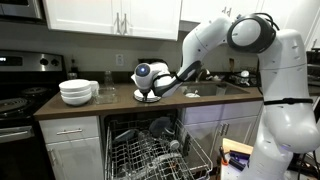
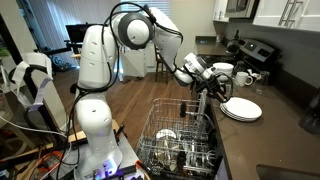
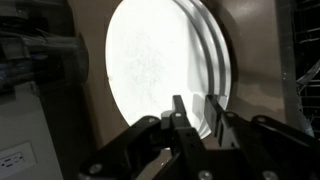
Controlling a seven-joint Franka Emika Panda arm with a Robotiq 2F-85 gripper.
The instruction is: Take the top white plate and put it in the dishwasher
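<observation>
A stack of white plates (image 2: 241,108) sits on the counter above the dishwasher; it also shows in an exterior view (image 1: 148,97). In the wrist view the top white plate (image 3: 150,70) fills the middle of the frame, with the rims of like plates behind it at the right. My gripper (image 3: 197,112) straddles the top plate's rim, one finger on its face and one outside the edge, and is part open, not closed on it. The plate still lies on the stack. The dishwasher (image 1: 150,150) is open with its wire rack (image 2: 180,140) pulled out.
Stacked white bowls (image 1: 76,92) stand on the counter beside the stove (image 1: 15,100). They also show in an exterior view (image 2: 222,70). The rack holds several dishes. A sink (image 1: 222,90) lies on the counter's far side.
</observation>
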